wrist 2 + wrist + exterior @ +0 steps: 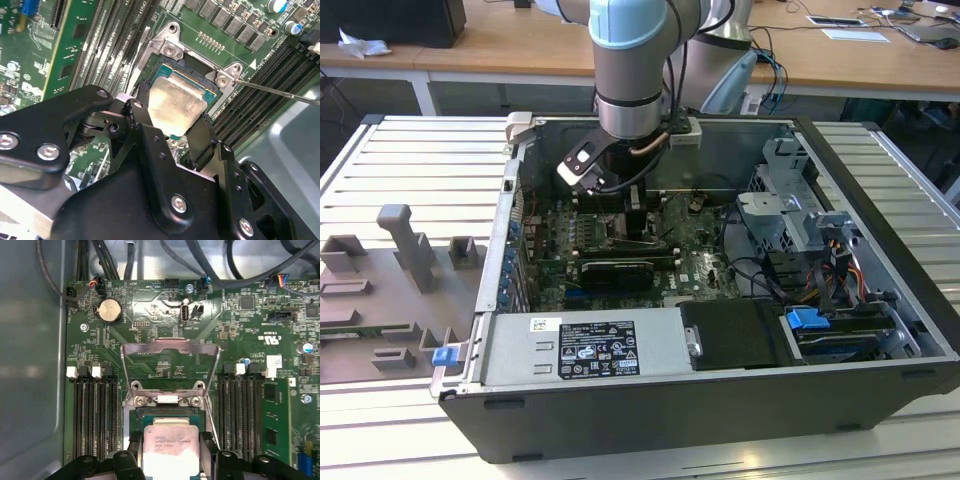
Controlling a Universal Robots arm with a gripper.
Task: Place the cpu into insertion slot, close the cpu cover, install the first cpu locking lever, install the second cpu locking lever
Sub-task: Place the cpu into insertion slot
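Between the black fingers (136, 114) of the gripper (170, 119) sits the cpu (176, 100), silvery lid up. The jaws are wide apart and clamped on its two opposite edges; both wrist views show this. The cpu (169, 446) hangs over the insertion slot (170, 413), low and close to it, though I cannot tell if it is seated. The slot's green and dark rim shows past the chip's far edge. Just beyond the slot, the cpu cover (170, 346) is swung open, and the board is visible through its window. A thin locking lever (280, 93) sticks out from the socket corner, unlatched. Rows of black memory slots (95, 410) flank the socket on both sides, and one green memory module (275, 420) is fitted. A coin cell battery (108, 310) lies further out on the motherboard (240, 320).

In the exterior view, the arm (630, 70) drops from top centre into the open computer case (670, 428). The gripper (638, 228) is down at the board in mid frame. The power supply (585, 345) sits lower centre. The drive cage (800, 215) is toward the exterior view's right. A grey fixture tray (390, 290) lies outside the case at the exterior view's left.
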